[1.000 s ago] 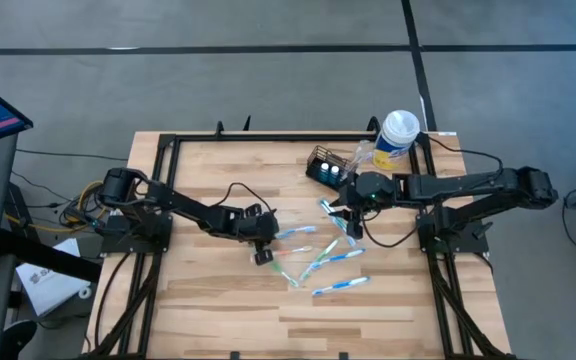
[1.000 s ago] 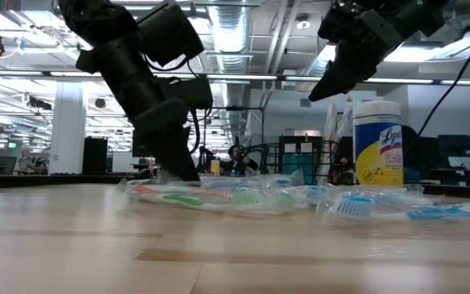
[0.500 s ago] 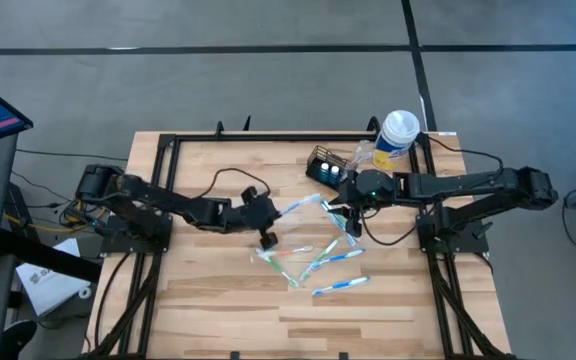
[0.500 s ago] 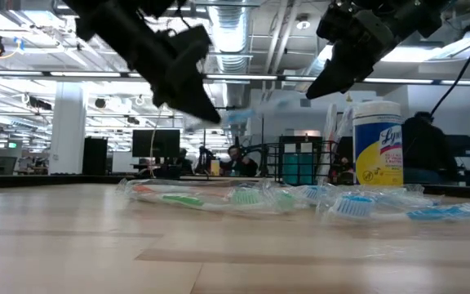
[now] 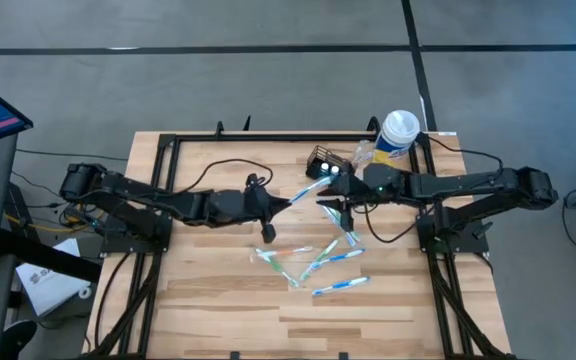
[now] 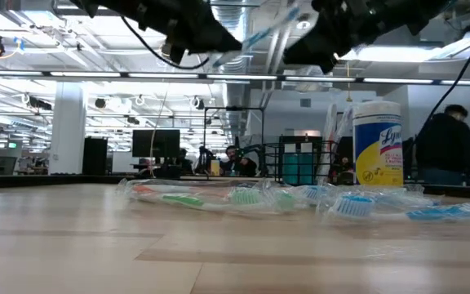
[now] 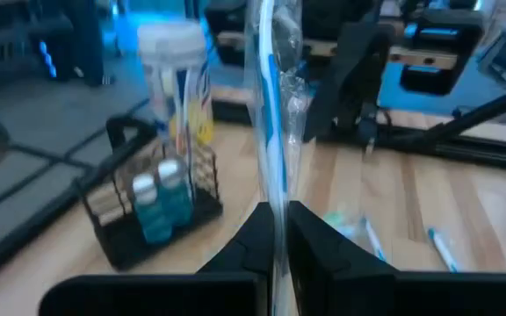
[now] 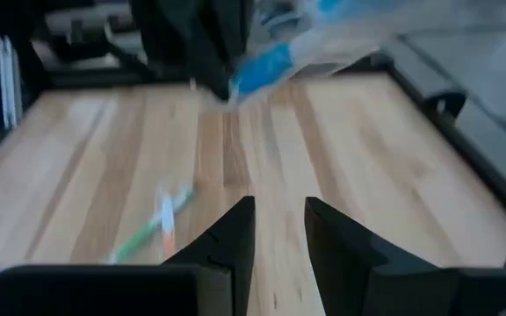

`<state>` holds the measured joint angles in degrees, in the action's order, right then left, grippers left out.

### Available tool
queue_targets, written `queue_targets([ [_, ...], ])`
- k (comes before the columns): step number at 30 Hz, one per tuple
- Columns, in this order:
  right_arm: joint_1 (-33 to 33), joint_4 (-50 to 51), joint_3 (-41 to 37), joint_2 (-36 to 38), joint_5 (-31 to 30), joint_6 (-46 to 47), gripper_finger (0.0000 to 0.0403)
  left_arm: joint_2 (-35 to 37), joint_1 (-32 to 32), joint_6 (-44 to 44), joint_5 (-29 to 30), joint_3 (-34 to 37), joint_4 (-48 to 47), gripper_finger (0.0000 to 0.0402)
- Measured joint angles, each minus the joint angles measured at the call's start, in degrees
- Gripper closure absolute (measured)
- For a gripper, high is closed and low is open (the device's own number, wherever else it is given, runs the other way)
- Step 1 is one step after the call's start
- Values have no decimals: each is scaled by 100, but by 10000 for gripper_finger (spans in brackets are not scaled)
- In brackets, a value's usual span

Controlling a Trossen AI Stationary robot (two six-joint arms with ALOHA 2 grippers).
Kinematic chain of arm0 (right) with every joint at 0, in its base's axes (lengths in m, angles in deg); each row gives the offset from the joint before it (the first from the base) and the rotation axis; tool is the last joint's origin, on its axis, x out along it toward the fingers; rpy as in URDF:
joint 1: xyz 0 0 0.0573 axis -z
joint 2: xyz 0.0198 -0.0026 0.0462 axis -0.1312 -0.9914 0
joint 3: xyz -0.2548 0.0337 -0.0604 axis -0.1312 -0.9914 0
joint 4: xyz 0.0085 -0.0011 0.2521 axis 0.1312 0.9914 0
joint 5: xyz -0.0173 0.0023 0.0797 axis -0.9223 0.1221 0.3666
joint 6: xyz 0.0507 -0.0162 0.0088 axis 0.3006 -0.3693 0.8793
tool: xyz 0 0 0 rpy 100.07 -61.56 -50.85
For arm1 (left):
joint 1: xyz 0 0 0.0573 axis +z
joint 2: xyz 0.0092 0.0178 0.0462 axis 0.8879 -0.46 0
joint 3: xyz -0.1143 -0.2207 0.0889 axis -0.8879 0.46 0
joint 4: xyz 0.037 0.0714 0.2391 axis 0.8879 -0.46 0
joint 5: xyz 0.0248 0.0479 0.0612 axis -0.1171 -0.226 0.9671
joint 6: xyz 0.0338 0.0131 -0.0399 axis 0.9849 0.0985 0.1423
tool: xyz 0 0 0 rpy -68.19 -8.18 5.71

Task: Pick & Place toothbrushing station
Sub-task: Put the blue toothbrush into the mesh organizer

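I have the left hand (image 5: 271,203) clamped on a wrapped toothbrush (image 7: 269,114), lifted clear of the surface (image 5: 208,300) and pointed toward the toothbrushing station (image 5: 324,165), the black mesh caddy at the far right beside the white-lidded canister (image 5: 396,137); I judge the high carry is meant to drop it in from above; the right hand (image 5: 346,205) hovers just near of the caddy, fingers (image 8: 227,237) parted and empty, probably waiting; more wrapped brushes (image 5: 318,265) lie scattered mid-surface.
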<state>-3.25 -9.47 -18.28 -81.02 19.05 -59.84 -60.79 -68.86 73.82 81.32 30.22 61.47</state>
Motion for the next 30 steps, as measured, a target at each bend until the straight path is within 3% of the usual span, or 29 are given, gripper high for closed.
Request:
queue_targets([
  [11, 2, -1038, -2, 74, 16, -281, 305, 111, -21, 457, -26, 7, 455, 395],
  [18, 89, -1224, -2, 453, 494, -271, 269, 111, -21, 492, -26, 7, 532, 395],
  [30, 151, -1870, -4, 379, 506, -115, 233, 111, -21, 645, -28, 7, 906, 397],
])
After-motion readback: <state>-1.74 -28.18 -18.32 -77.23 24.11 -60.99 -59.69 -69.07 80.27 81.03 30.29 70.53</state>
